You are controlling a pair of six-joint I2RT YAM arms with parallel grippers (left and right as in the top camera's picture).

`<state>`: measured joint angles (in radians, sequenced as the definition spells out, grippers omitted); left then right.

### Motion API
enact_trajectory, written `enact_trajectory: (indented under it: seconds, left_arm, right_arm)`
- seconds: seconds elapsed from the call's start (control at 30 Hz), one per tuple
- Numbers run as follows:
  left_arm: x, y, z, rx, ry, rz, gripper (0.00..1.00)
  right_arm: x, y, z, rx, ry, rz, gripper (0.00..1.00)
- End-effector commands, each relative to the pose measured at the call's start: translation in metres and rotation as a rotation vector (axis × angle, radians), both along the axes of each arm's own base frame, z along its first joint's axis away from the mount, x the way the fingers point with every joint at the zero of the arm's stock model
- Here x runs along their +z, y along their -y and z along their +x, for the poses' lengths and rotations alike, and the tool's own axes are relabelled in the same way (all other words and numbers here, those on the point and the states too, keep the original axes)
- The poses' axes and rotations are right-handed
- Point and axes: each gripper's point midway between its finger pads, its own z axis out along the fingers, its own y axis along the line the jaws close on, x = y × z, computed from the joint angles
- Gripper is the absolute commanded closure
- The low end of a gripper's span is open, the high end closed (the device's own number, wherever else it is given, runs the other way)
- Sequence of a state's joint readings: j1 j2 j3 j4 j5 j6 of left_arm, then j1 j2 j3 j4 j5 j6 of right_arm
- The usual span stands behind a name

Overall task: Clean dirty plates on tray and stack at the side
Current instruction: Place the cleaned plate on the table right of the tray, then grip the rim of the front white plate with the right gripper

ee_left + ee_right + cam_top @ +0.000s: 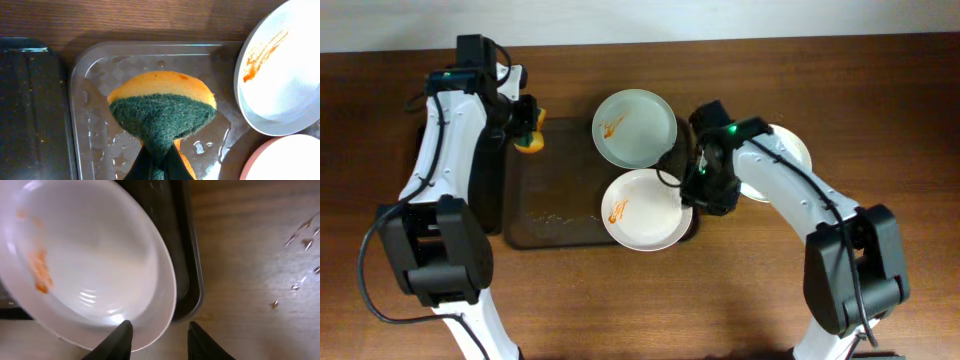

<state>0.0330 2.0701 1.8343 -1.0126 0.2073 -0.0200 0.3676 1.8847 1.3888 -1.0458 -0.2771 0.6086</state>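
On the tray (555, 190), a smeared plate (635, 128) is seen at 1 o'clock and a second smeared plate (642, 212) at 5 o'clock. A third plate (792, 148) lies on the table (620, 310) at 3 o'clock, half hidden by the right arm. The right gripper (160, 339) is held apart astride the second smeared plate's rim, and the left gripper (525, 122) is clamped on a sponge (162, 107) over the tray's 10 o'clock corner, beside a black tray (488, 195).

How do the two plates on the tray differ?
The far plate looks pale green and overhangs the tray's back edge; the near plate is whiter, overhangs the front edge, and has the open right end effector at its rim. Both carry orange smears.
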Motion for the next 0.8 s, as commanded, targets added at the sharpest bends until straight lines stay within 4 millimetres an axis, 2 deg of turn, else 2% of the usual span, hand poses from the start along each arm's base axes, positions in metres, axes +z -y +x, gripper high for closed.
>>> enact_trajectory:
  seconds: [0.0,0.17,0.2,0.23,0.33,0.4,0.47,0.57,0.6,0.67,0.77]
  left_arm:
    - [0.000,0.000,0.000,0.011,0.001,0.017,0.99]
    - [0.000,0.001,0.000,0.011,0.000,0.016,0.99]
    - [0.000,0.001,0.000,0.011,0.001,0.016,0.99]
    - [0.000,0.001,0.000,0.011,0.001,0.016,0.99]
    - [0.000,0.000,0.001,0.011,0.004,0.016,0.99]
    - [0.000,0.000,0.001,0.011,0.004,0.017,0.99]
    - [0.000,0.000,0.002,0.011,0.008,0.016,0.99]
    - [0.000,0.000,0.002,0.011,0.008,0.016,0.99]
    - [0.000,0.000,0.002,0.011,0.009,0.017,0.99]
    - [0.000,0.000,0.002,0.008,0.009,0.018,0.99]
    - [0.000,0.000,0.002,0.008,0.009,0.018,0.99]
  right_arm:
    - [-0.018,0.002,-0.018,-0.018,-0.051,-0.037,0.67]
    - [-0.036,-0.005,-0.024,-0.015,-0.039,-0.029,0.80]
    - [-0.036,-0.006,-0.023,-0.012,-0.030,-0.024,0.84]
    - [-0.036,-0.011,-0.019,-0.002,-0.009,-0.016,0.94]
    - [-0.036,-0.021,-0.019,0.054,0.017,-0.001,0.96]
    - [-0.028,-0.043,-0.018,0.214,0.078,0.072,0.96]
    - [-0.012,-0.063,-0.010,0.300,0.149,0.085,0.96]
    - [0.019,-0.106,0.022,0.329,0.334,0.139,0.96]
    - [0.022,-0.113,0.031,0.312,0.384,0.140,0.96]
    - [0.016,-0.119,0.045,0.283,0.451,0.090,0.96]
    - [-0.017,-0.122,0.047,0.235,0.393,0.066,0.96]
